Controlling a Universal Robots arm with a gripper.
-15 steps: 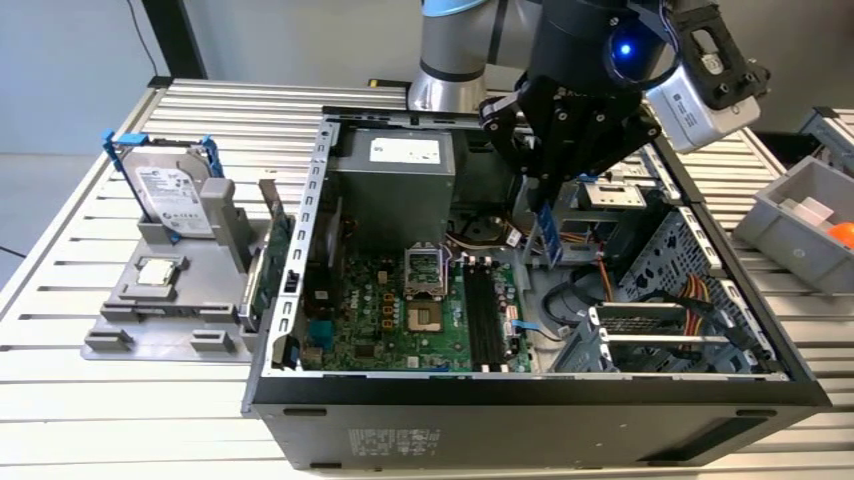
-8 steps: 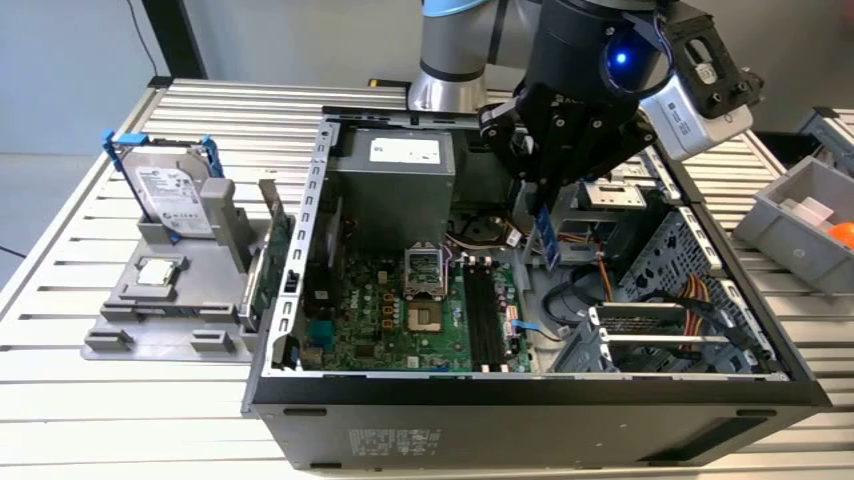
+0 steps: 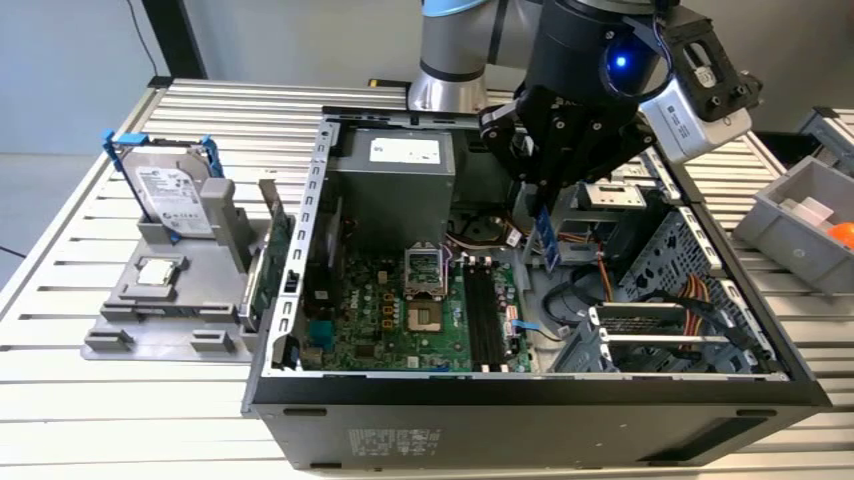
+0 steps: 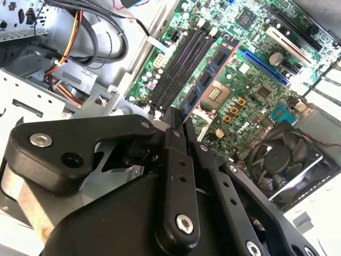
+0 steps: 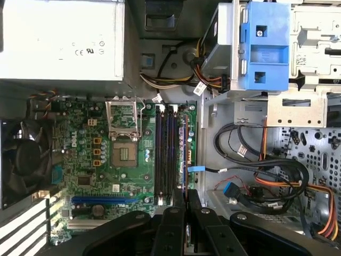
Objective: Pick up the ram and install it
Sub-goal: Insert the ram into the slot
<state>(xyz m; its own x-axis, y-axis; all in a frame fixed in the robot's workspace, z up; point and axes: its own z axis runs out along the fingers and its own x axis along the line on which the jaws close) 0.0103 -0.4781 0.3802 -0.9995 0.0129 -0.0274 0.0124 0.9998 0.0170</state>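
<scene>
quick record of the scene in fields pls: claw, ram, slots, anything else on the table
claw: shut on the ram
ram: hanging on edge inside the open case, above the motherboard
memory slots: black, appear empty
install: not yet done
hard drive: upright in grey stand, at the exterior view's left of the case

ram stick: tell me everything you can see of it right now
The ram is a thin, narrow blue circuit-board stick with a row of small black chips on the face seen in the second wrist view. The gripper is shut on it, hiding part of it. It is held above the motherboard, roughly parallel to the black slots and not seated in any. In the exterior view it hangs below the fingers. Nothing else touches it.
</scene>
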